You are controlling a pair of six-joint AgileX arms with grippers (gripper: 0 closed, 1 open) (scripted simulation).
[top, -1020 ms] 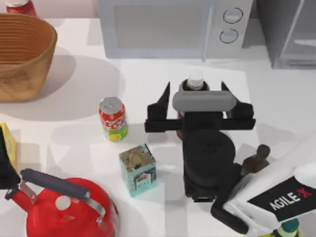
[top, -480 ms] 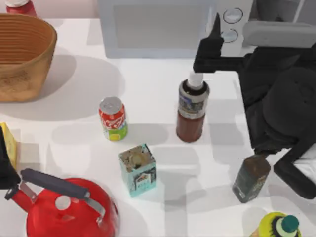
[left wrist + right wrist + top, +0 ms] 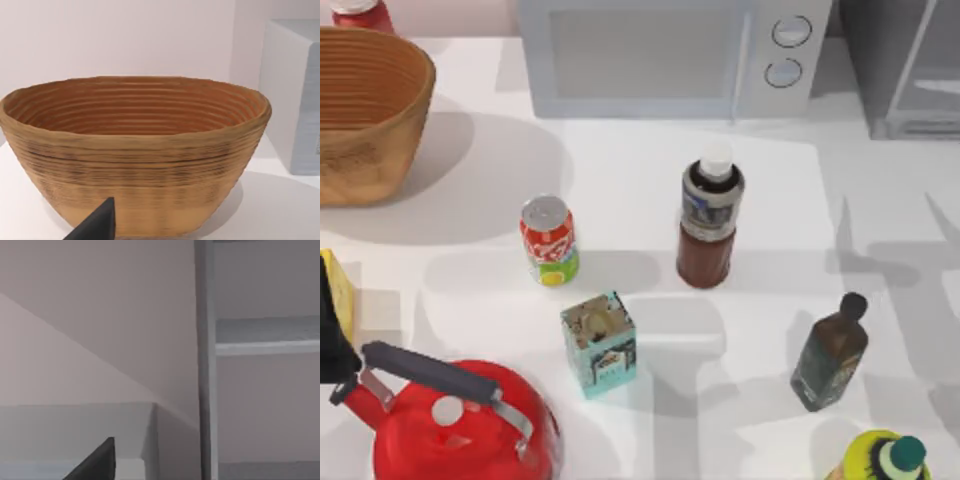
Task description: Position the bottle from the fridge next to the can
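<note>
The bottle (image 3: 708, 225), clear with a white cap, a grey-blue label and dark reddish contents, stands upright on the white table to the right of the can (image 3: 549, 240). A bare gap lies between the two. The can is red with a silver top and stands upright. The grey fridge (image 3: 905, 70) sits at the back right corner, and its pale frame and shelf (image 3: 265, 390) face the right wrist camera. A dark tip of my right gripper (image 3: 95, 462) shows there, holding nothing. My left gripper (image 3: 95, 225) is parked before the basket, and its arm (image 3: 332, 335) is at the left edge.
A white microwave (image 3: 670, 55) stands at the back. A woven basket (image 3: 370, 110) sits at the back left. In front are a teal carton (image 3: 599, 343), a red kettle (image 3: 460, 420), a dark flask-like bottle (image 3: 830, 352) and a yellow bottle (image 3: 885, 460).
My right arm drew back from the bottle toward the back right and has left the top view. The bottle stays standing where it was. The left arm has not moved.
</note>
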